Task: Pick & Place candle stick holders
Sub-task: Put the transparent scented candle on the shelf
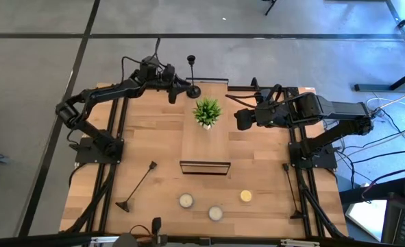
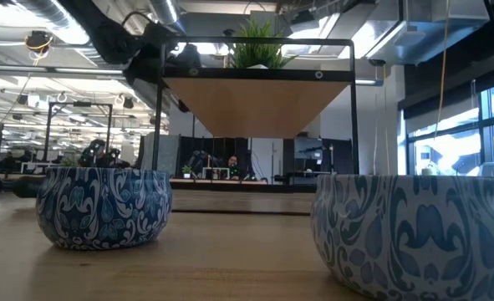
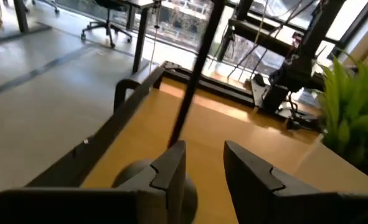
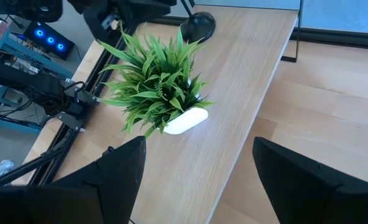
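Note:
One candle stick holder (image 1: 192, 75), a thin black rod, stands upright on its round base (image 4: 198, 25) at the far end of the raised wooden shelf (image 1: 216, 147). My left gripper (image 3: 205, 162) is open beside that base, with nothing between its fingers. The rod (image 3: 193, 87) rises just beyond one fingertip. A second holder (image 1: 139, 184) lies on the table at the near left. A third holder (image 1: 291, 192) lies at the near right. My right gripper (image 4: 196, 180) hangs open above the shelf, right of the plant.
A small green potted plant (image 1: 207, 112) stands on the shelf in front of the upright holder. Three round candles (image 1: 216, 213) sit near the table's front edge; in the low view their blue patterned tins (image 2: 104, 205) fill the foreground. Bare wood lies between shelf and candles.

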